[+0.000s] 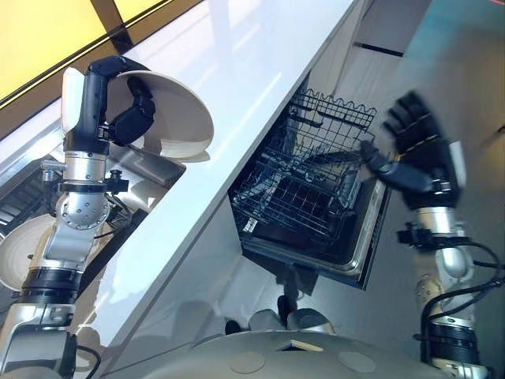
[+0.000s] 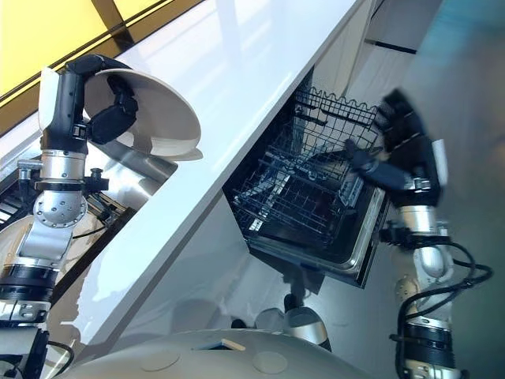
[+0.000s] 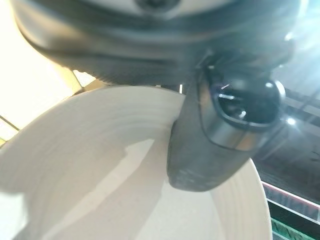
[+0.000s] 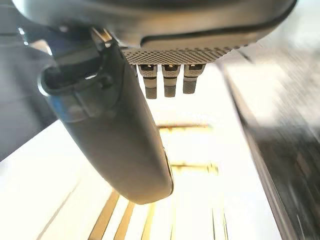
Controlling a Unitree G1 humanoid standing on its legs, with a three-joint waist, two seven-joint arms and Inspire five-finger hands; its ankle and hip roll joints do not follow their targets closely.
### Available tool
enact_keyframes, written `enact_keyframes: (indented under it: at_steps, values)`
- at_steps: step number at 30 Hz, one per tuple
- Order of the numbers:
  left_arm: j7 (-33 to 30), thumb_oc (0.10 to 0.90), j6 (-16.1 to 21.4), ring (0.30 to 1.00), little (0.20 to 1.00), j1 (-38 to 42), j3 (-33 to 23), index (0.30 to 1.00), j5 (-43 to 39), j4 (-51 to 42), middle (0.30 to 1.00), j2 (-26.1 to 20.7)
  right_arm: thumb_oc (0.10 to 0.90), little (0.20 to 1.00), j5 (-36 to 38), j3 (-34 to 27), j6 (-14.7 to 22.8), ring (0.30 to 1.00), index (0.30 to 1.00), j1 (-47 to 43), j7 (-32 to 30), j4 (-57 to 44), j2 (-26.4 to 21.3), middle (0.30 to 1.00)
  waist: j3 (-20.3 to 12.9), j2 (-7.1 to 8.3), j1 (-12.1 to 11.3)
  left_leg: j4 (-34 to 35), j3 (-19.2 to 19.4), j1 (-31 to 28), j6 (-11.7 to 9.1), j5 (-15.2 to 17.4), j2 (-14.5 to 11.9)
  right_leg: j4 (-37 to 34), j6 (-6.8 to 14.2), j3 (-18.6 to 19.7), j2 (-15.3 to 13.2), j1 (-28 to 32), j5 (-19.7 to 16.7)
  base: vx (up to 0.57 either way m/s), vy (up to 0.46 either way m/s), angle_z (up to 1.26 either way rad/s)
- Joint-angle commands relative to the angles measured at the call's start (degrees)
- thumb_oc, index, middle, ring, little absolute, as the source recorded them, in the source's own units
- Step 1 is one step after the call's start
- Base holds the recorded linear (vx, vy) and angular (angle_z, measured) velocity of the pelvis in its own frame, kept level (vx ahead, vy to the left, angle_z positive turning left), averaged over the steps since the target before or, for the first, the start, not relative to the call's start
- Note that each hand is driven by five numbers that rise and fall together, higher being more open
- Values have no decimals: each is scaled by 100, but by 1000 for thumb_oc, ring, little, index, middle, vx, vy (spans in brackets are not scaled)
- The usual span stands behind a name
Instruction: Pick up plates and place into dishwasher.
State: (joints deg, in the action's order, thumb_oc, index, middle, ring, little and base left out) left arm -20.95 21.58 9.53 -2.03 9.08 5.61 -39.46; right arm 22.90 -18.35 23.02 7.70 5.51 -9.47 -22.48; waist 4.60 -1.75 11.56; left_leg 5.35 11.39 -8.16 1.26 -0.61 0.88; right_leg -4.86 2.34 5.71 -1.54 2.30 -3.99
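My left hand (image 1: 130, 118) is shut on a white plate (image 1: 180, 118), thumb (image 3: 210, 145) pressed on its inner face (image 3: 100, 175), and holds it tilted above the left part of the white counter (image 1: 260, 63). Under the counter edge the dishwasher stands open, with its dark wire rack (image 1: 308, 174) pulled out over the lowered door (image 1: 359, 257). The rack looks to hold no plates. My right hand (image 1: 414, 146) hovers open just right of the rack, fingers spread, holding nothing; its thumb (image 4: 120, 130) sticks out straight.
A second white plate (image 1: 20, 253) lies low at the far left beside a metal sink area (image 1: 150, 170). A yellow wall band (image 1: 47, 31) runs behind the counter. Grey floor (image 1: 473, 71) lies right of the dishwasher.
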Motion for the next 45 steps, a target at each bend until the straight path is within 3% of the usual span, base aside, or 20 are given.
enact_keyframes:
  at_steps: [1,5,7,10,14,23,35,45]
  values:
    - [-808,100,171,300,200,1099,-116,300,214,44,300,-70,800,900,118,-135,874,900,900,-914,488,-1086,-462,900,-233,-230,-17,-175,-173,-17,327,766,288,902,218,-283,332,-194,997,-8,-11,-4]
    - [-1244,100,192,300,200,1267,32,300,575,94,300,124,800,900,709,300,89,900,900,-1406,1221,-1352,-583,900,-285,-174,-164,-209,-269,10,296,768,283,904,170,-366,328,-161,1028,0,0,0]
    - [-1387,100,201,300,200,1338,132,300,615,74,300,180,800,900,813,623,-297,900,900,-1672,1371,-1351,-622,900,-313,-124,-258,-227,-321,15,271,754,280,895,140,-452,312,-126,1032,-13,-37,4]
    - [-1511,100,208,300,200,1397,260,300,682,-5,300,319,800,900,773,1000,-558,900,900,-1954,1335,-1278,-610,900,-348,-57,-377,-252,-394,23,236,740,268,886,112,-569,299,-73,1048,-2,-51,8]
    - [-1687,100,304,300,200,1554,543,300,682,-86,300,515,800,900,704,1470,-716,900,900,-2252,1020,-1111,-454,900,-386,8,-498,-262,-502,22,191,710,261,863,84,-704,302,11,1064,8,-52,22]
    - [-1770,100,152,300,200,1930,1218,300,823,-312,300,845,800,900,385,2286,-743,900,900,-2781,268,-915,-10,900,-400,31,-681,-210,-695,36,103,583,239,731,25,-841,344,144,1010,8,-44,10]
    - [-1343,100,224,300,200,1910,1816,300,860,-305,300,1010,800,900,875,2875,-1341,900,900,-2962,369,-600,226,900,-390,26,-808,-119,-849,16,47,506,223,621,5,-952,375,269,1040,16,-33,8]
    - [-1301,100,340,300,200,1897,2056,300,821,-341,300,1124,800,900,717,3270,-1665,900,900,-2945,473,-218,298,900,-357,38,-866,-91,-919,48,26,455,205,593,-9,-1013,389,295,1054,5,-7,4]
